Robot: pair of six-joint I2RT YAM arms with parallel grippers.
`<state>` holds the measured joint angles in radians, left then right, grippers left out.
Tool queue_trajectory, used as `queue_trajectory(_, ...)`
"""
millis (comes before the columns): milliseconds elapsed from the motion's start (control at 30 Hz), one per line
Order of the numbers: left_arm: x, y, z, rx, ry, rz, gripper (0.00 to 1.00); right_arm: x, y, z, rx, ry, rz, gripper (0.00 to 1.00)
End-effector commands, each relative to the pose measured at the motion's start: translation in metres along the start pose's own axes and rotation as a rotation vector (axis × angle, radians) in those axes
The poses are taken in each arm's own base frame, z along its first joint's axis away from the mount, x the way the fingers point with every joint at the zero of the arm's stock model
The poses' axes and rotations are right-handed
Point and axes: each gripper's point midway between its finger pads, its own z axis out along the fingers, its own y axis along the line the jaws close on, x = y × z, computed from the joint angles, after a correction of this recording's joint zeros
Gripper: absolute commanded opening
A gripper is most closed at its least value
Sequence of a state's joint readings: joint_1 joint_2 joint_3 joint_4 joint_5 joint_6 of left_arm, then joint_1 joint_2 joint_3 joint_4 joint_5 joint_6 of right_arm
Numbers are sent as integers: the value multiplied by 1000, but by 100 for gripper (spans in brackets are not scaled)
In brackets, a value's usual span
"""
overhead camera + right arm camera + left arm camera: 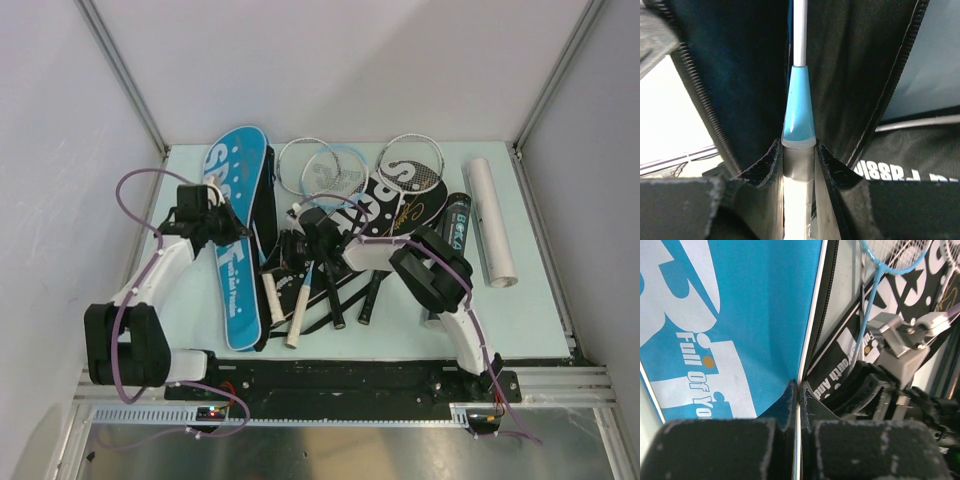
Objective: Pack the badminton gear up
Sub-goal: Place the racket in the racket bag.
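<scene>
Left gripper [799, 390] is pinched tight on the white-piped edge of the blue SPORT bag [232, 250], left side of the table. Right gripper [799, 150] clamps a racket [799, 107] by its handle (blue cone just past the fingers), mid-table beside that bag.

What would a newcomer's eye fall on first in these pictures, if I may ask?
The long blue fabric racket bag with white "SPORT" lettering lies on the left, its white-piped edge pinched in the shut left gripper. At centre the right gripper clasps a thin-framed racket by its white handle below a light-blue cone. A black racket bag and a white cylindrical tube lie to the right.
</scene>
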<state>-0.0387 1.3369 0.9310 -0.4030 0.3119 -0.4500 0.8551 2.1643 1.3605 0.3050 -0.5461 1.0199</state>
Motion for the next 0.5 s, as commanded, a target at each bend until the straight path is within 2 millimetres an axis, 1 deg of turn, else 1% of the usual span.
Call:
queue_trajectory(0, -14, -22, -13, 90, -68, -51, 0, -31, 28, 13, -51, -100, -52, 0)
queue_trajectory(200, -11, -27, -12, 130, -78, -131, 0, -42, 18, 26, -2, -167, -20, 0)
queue_trajectory(333, -11, -26, -11, 138, -102, -167, 0, -41, 17, 35, 22, -177, -22, 0)
queue_trajectory(467, -10, -25, -9, 151, -131, -215, 0, -42, 11, 46, 63, -206, -18, 0)
